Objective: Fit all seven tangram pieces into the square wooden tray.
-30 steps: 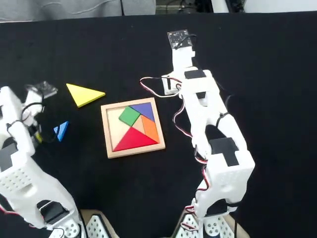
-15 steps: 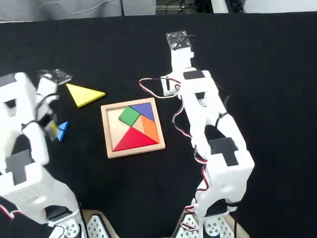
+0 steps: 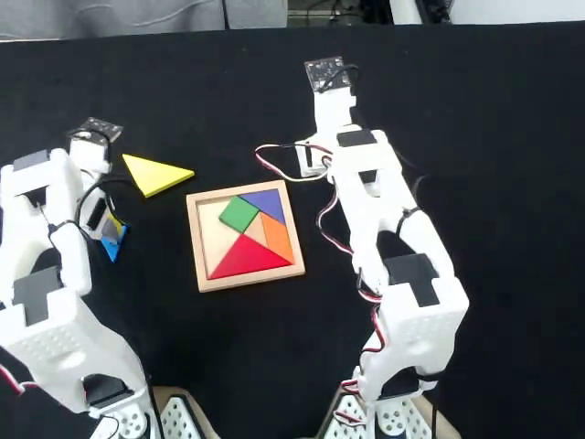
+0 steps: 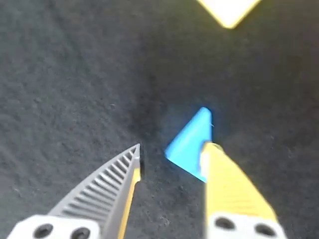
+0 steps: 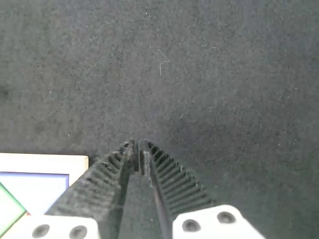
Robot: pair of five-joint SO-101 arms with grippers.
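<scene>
Found the square wooden tray (image 3: 195, 243) lying flat mid-desk, between the two arms. Counted four pieces seated inside: green square (image 3: 238, 214) toward the far side, dark blue piece (image 3: 266, 200) touching it in the far corner nearest the right arm, orange piece (image 3: 277, 236) along the side facing that arm, red triangle (image 3: 245, 257) filling the near part. Noted bare wood along the side facing the left arm.

Logged two pieces loose on the black desk (image 3: 475, 137), both on the left arm's side of the tray. Spotted the yellow triangle (image 3: 156, 174) flat, just off the tray's far corner, apart from it. Spotted the small blue triangle (image 4: 191, 140) nearer the desk's front, well apart from the tray and a little apart from the yellow one.

Found the left end effector (image 4: 172, 148) low over the small blue triangle, fingers spread wide, nothing pinched; yellow-padded fingertip (image 4: 213, 152) overlapping one edge of the piece, grey fingertip (image 4: 133, 152) off to its other side over bare cloth. Cannot tell whether the yellow tip touches the piece.

Found the right end effector (image 5: 138, 148) pressed together and holding nothing, over bare cloth just beyond the tray's far corner.
</scene>
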